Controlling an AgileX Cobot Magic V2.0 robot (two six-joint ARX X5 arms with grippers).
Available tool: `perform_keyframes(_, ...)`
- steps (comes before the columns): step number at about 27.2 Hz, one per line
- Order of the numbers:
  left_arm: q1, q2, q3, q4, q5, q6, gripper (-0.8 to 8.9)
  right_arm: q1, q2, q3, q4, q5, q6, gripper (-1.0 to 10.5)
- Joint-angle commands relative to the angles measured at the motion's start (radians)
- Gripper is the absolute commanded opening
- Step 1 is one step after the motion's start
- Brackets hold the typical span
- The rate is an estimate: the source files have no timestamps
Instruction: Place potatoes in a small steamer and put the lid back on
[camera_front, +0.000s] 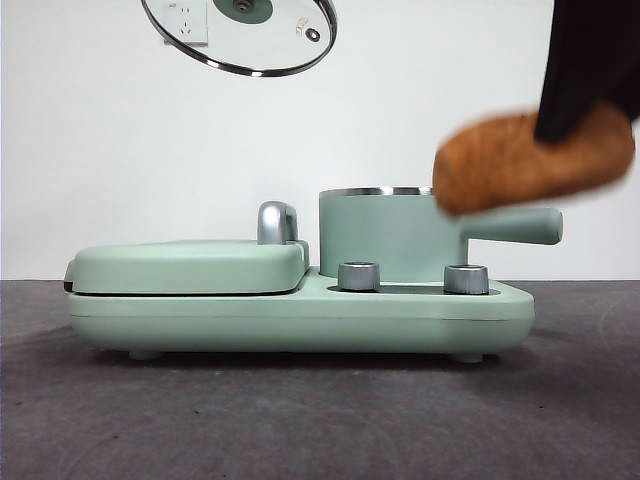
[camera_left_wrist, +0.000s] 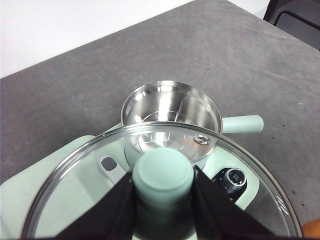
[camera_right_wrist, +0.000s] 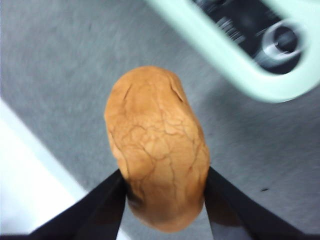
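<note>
My right gripper (camera_right_wrist: 165, 192) is shut on the orange-brown potato (camera_right_wrist: 157, 150) and holds it in the air. In the front view the potato (camera_front: 530, 160) hangs above the handle, just right of the pot's rim, under that dark gripper (camera_front: 585, 115). The mint-green steamer pot (camera_front: 385, 232) stands open on its base, and its steel inside (camera_left_wrist: 170, 115) is empty. My left gripper (camera_left_wrist: 162, 200) is shut on the mint-green knob (camera_left_wrist: 162, 175) of the glass lid (camera_left_wrist: 75, 200) and holds it high above the appliance, at the top left of the front view (camera_front: 245, 35).
The pot sits on a mint-green base (camera_front: 300, 318) with two steel dials (camera_front: 359, 276). A flat hinged griddle cover (camera_front: 190, 265) with a chrome handle (camera_front: 276, 222) takes the base's left half. The pot's long handle (camera_front: 515, 226) points right. Grey table (camera_front: 300, 420) lies around it.
</note>
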Motion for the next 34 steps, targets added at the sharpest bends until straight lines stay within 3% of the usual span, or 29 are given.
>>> perform_keyframes(1, -0.004, -0.001, 0.029, 0.024, 0.005, 0.003, 0.09, -0.027, 0.035, 0.125, -0.010, 0.006, 0.009, 1.7)
perform_keyframes(6, -0.004, -0.001, 0.029, 0.017, 0.005, 0.003, 0.09, -0.111, 0.179, 0.347, 0.018, 0.024, -0.036, 1.7)
perform_keyframes(12, -0.004, -0.001, 0.029, 0.017, 0.005, 0.003, 0.09, -0.175, 0.353, 0.473, 0.106, 0.023, -0.078, 1.7)
perform_keyframes(25, -0.005, -0.001, 0.029, 0.019, 0.005, -0.003, 0.09, -0.257, 0.680, 0.626, 0.235, 0.017, -0.117, 1.7)
perform_keyframes(34, -0.006, -0.001, 0.029, 0.020, 0.005, -0.004, 0.09, -0.270, 0.833, 0.638, 0.311, 0.017, -0.153, 1.7)
